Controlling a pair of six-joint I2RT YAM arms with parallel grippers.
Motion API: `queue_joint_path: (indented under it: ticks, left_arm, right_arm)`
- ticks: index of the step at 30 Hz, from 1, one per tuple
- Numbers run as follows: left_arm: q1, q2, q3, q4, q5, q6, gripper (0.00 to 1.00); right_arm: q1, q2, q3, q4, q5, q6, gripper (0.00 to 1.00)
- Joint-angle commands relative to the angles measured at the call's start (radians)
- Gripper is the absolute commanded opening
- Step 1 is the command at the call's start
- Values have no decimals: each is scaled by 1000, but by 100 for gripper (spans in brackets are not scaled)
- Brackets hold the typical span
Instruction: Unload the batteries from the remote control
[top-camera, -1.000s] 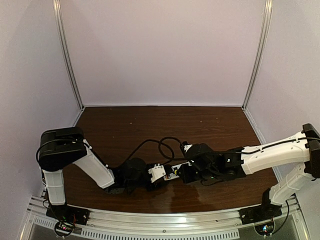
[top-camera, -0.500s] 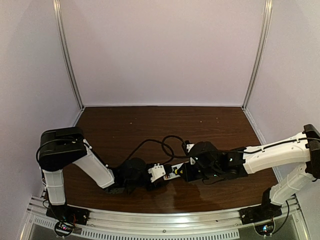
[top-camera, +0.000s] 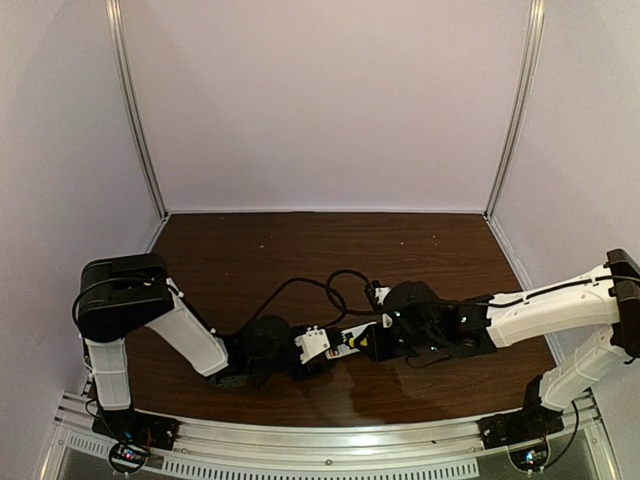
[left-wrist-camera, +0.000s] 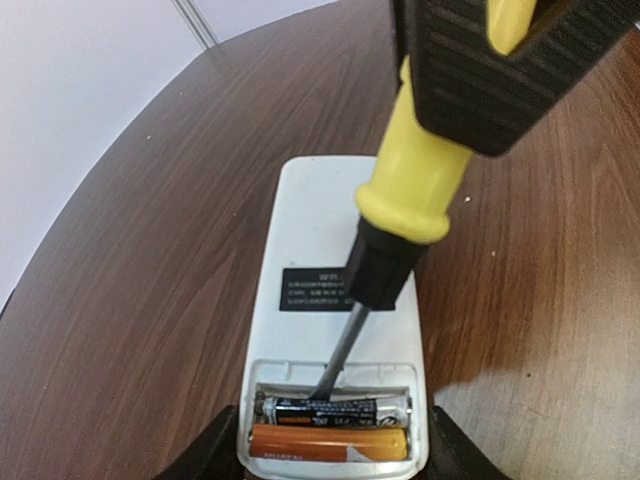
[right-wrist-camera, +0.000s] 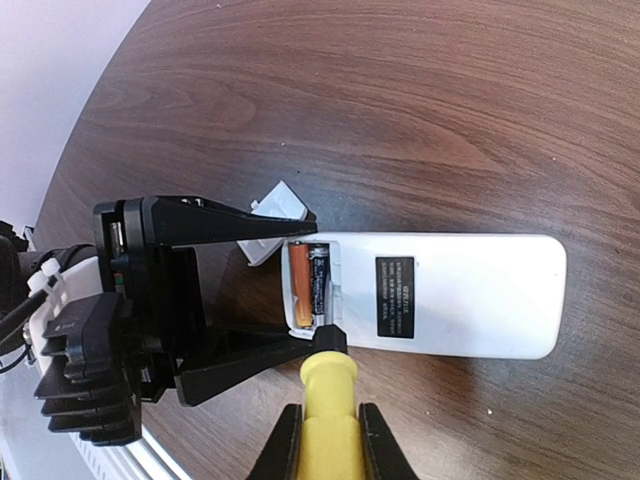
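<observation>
The white remote control (left-wrist-camera: 330, 230) lies face down on the table, its battery bay open. The dark battery (left-wrist-camera: 340, 410) and the orange-red battery (left-wrist-camera: 330, 442) sit side by side in the bay. My left gripper (left-wrist-camera: 335, 458) is shut on the bay end of the remote, one finger on each long side. My right gripper (right-wrist-camera: 325, 440) is shut on the yellow-handled screwdriver (right-wrist-camera: 325, 400). The screwdriver's metal tip (left-wrist-camera: 335, 370) touches the far edge of the dark battery. The remote (right-wrist-camera: 460, 290) and both batteries (right-wrist-camera: 310, 285) also show in the right wrist view.
A small white cover piece (right-wrist-camera: 280, 205) lies on the table beside the left gripper's far finger (right-wrist-camera: 230, 225). Both arms meet low over the near middle of the dark wooden table (top-camera: 300, 250). A black cable (top-camera: 320, 285) loops over the table behind them. White walls enclose the table.
The right arm has shifted slightly to the right and back with the screwdriver. The left arm and the remote have stayed put.
</observation>
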Motion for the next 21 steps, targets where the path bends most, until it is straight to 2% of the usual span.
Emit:
queue_joint_path:
  ticks: [1, 6, 21]
  left_arm:
    - [-14, 5, 0, 130, 45, 31, 0]
    - [-14, 4, 1, 126, 41, 33, 0]
    - [-14, 7, 5, 119, 29, 33, 0]
  right_arm:
    - [-9, 13, -39, 3, -67, -15, 0]
    - [-14, 12, -33, -27, -44, -30, 0]
    - [40, 79, 166, -371, 169, -46, 0]
